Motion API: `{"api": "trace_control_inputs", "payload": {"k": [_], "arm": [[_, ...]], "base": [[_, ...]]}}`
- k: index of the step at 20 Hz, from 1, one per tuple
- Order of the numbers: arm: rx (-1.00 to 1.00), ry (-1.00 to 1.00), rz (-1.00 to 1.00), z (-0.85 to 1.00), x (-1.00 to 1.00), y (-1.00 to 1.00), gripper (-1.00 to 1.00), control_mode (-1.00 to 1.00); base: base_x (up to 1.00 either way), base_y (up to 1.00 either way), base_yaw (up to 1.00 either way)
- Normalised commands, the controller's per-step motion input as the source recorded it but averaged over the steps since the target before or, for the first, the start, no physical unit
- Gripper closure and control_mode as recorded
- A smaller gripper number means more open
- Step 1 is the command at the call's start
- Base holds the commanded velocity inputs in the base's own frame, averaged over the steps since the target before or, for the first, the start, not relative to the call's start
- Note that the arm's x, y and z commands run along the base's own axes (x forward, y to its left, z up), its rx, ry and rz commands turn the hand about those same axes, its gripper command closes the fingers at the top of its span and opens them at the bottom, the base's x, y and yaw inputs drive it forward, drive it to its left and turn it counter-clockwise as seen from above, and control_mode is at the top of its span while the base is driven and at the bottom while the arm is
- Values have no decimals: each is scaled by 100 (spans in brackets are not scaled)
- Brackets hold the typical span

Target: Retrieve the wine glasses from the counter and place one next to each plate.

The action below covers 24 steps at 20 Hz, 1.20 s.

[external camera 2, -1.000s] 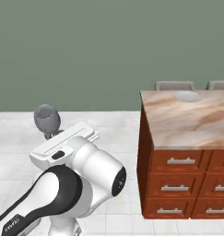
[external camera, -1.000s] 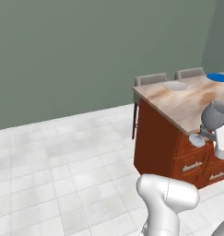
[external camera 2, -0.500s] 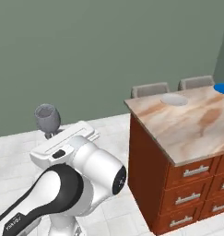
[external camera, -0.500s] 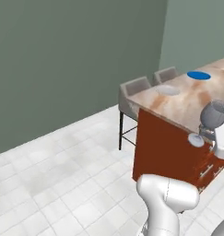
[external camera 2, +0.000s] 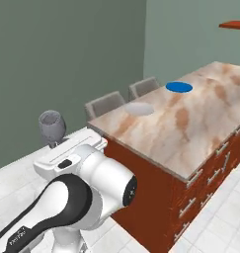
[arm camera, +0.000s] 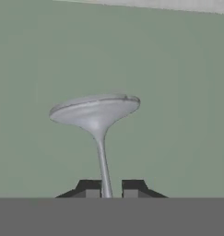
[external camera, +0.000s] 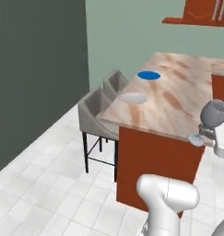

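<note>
The arm [external camera 2: 87, 183] is showing as a run of glossy white, rounded shells, bulging like smooth capsules at each joint. A broad black band is curving across the lower shell [external camera 2: 47, 207], with small pale lettering, too small to read, sitting near its bottom edge. A flat white block [external camera 2: 72, 150] is topping the arm, carrying a small dark oval button on its side. The gripper [arm camera: 110, 189] is ending in two small, square, dark grey fingertips [arm camera: 89, 188] with lighter faces.

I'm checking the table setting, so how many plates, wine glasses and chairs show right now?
Plates: 2, the blue plate and the pale plate
Wine glasses: 1, the wine glass held in the pincer
Chairs: 2, near chair, far chair
Total: 5
</note>
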Motion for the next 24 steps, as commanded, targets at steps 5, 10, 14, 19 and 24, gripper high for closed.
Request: {"api": "trace_control_inputs", "payload": {"k": [5, 10, 14, 19, 24], "arm": [[0, 0, 0, 0, 0, 0, 100, 100], [0, 0, 0, 0, 0, 0, 100, 100], [0, 0, 0, 0, 0, 0, 100, 100], [0, 0, 0, 0, 0, 0, 100, 100], [0, 0, 0, 0, 0, 0, 100, 100]], "base": [[51, 96, -67], [49, 87, -73], [48, 86, -72], [23, 95, -63], [-39, 100, -48]]}}
